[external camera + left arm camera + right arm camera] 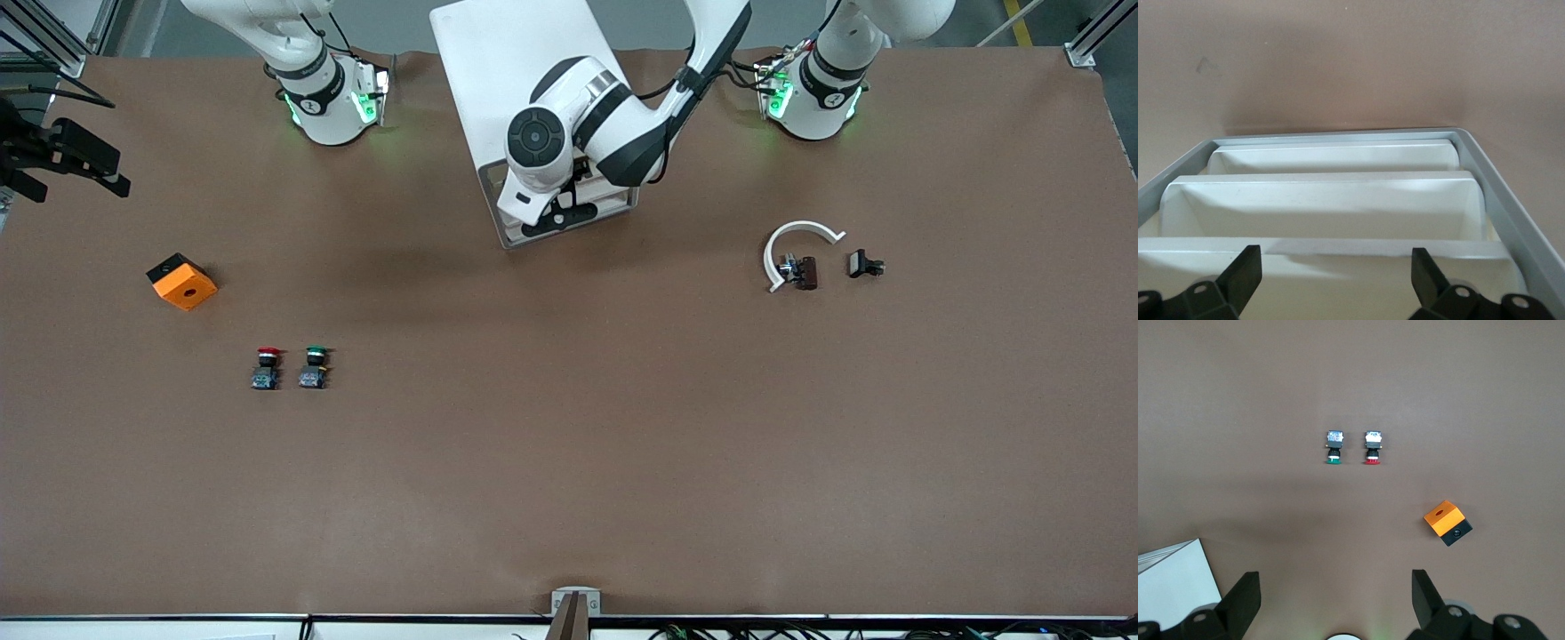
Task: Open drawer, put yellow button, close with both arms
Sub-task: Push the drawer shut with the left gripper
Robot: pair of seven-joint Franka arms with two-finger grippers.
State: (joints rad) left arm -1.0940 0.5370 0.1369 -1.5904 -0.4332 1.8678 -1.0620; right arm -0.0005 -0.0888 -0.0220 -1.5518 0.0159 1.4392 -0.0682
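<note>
two tiny push-buttons sit closest to my front camera, side by side on the brown table (569, 462): the red-capped button (266, 368) and the green-capped button (313, 368). farther from the camera, toward the right arm's end of the table, lies the orange cube with a round hole (181, 282).

i see no yellow-capped button in any view, so i cannot tell where it is.

the white boxy cabinet (516, 80) stands between the two arm bases. my left gripper (1335, 277) is over the front of the cabinet, its black fingers (1245, 273) spread wide and holding nothing. under it i see the shallow white tray-like drawers (1331, 200) stepped one past the other inside the grey frame.

my right gripper (1335, 600) waits high over the table near its base, fingers spread wide and holding nothing.

toward the left arm's end of the table lie a white curved plastic piece (794, 244), a small dark part (800, 271) touching it and a small black part (864, 264) just beside them.
</note>
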